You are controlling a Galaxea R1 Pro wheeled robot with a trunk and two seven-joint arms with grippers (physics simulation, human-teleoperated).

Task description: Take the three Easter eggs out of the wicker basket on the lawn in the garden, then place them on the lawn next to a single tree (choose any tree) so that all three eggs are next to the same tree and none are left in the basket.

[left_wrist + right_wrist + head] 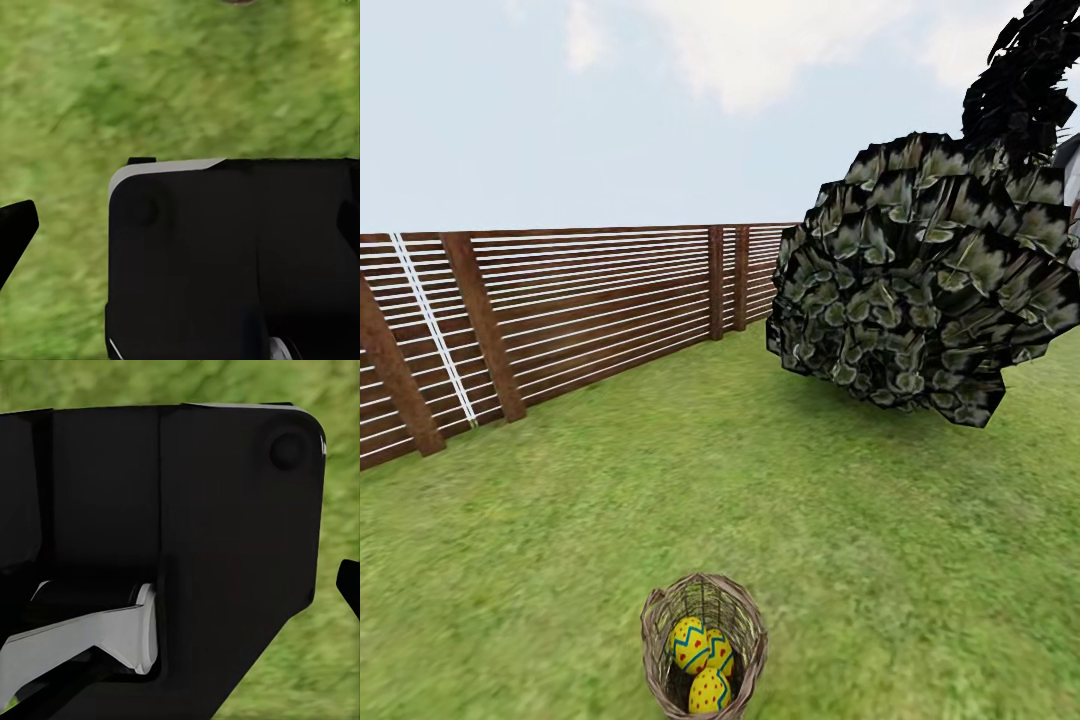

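The wicker basket point(653, 630) stands on the lawn point(560, 560) at the bottom centre of the head view. Three yellow Easter eggs with blue zigzags and red dots lie packed inside it: one point(688, 643) at the upper left, one point(722, 654) beside it, one point(709, 691) nearest me. The tree's dark blocky foliage point(920, 290) hangs low at the right, and its trunk is hidden. My left gripper point(180, 232) points down at the grass, open, with one fingertip point(16, 229) at the picture's edge. My right gripper point(180, 585) also looks open, with a fingertip point(350, 585) showing.
A brown slatted fence point(560, 310) runs along the left and back of the garden. Open grass lies between the basket and the foliage. In both wrist views a black part of my own body point(225, 262) point(187, 525) sits in front of the grass.
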